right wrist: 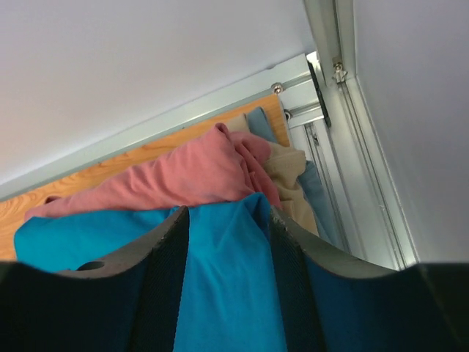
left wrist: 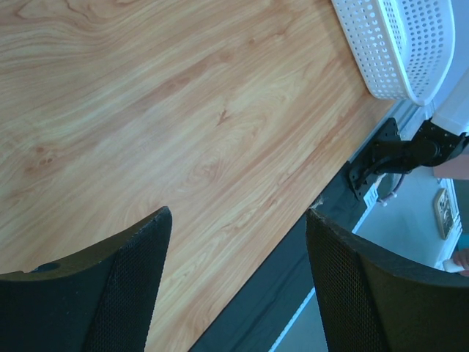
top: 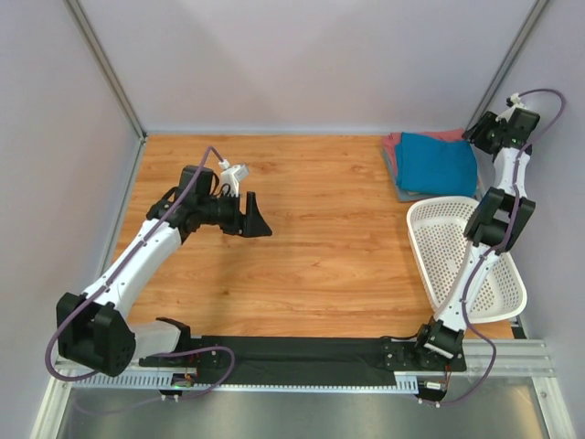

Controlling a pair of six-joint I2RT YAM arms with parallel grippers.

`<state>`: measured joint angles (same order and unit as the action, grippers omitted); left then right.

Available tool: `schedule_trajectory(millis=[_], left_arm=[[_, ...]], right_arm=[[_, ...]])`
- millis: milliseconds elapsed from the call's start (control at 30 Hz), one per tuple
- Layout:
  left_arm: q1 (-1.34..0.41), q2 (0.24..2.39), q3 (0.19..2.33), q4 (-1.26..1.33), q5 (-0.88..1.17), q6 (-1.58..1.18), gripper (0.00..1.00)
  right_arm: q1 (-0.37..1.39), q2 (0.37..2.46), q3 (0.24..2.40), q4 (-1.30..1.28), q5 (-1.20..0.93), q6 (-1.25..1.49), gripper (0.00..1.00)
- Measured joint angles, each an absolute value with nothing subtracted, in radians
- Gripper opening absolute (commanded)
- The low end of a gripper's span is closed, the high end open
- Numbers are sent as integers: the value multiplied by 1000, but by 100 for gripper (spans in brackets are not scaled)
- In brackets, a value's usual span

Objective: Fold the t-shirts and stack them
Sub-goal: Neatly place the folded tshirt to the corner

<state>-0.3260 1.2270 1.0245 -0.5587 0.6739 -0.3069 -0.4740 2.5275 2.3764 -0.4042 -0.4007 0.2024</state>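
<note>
Top view: folded t-shirts (top: 430, 166), teal shirt (top: 441, 161) uppermost over salmon shirt (top: 396, 144), stacked at the 1 o'clock corner of the table (top: 320, 261), basket (top: 515, 294) at 4 o'clock; right gripper (right wrist: 227, 209) part-spread in the air by the stack's back right corner, grip indeterminable; left gripper (left wrist: 238, 216) gaping wide at 9 o'clock.

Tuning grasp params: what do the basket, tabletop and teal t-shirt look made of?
Basket: white plastic, likely; moulded grid of holes, smooth rim. Tabletop: wood or wood-look laminate; grain lines, smooth. Teal t-shirt: soft matte cloth; folds, creases.
</note>
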Motion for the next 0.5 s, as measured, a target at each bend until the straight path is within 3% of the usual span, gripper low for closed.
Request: schedule_trajectory(millis=[267,500], left_arm=[[-326,1259,1024,-558,677,-307,80],[-326,1268,1024,-559,680,-307,79]], right_arm=[[-480,2579,2380,-391,-465,177,45],[-481,2579,2373,-378,-467,162,9]])
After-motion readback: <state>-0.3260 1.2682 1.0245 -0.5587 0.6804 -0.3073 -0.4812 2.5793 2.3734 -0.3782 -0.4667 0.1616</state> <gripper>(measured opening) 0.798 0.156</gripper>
